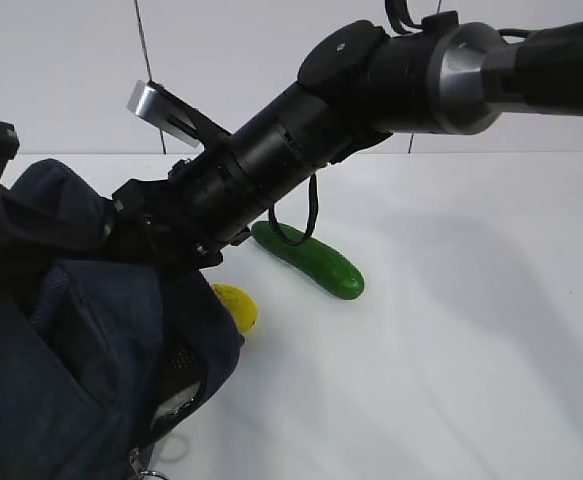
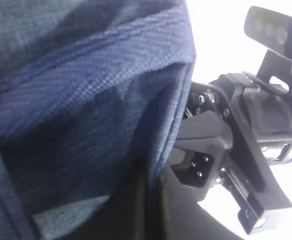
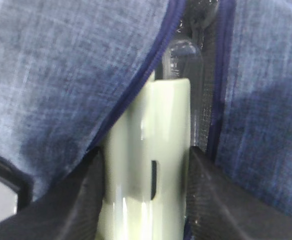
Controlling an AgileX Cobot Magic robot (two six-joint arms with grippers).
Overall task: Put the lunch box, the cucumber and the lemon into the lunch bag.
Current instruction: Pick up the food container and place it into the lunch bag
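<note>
Sliding the lunch box [image 3: 148,165] into the lunch bag [image 1: 61,330], the right claw [image 3: 146,200] pinches it; the left claw, pressed together, holds the bag's edge.

Right arm [image 1: 271,170]: matte black cylindrical housing, brushed silver collar [image 1: 461,75] at the joint, thin black cable looped underneath. Silver camera bracket [image 1: 156,105] on the wrist. Black angular gripper [image 2: 211,150] body, small screws visible.

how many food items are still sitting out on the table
2. The cucumber lies on the table behind the right arm; the lemon sits right beside the lunch bag. More could be hidden behind the bag.
</note>
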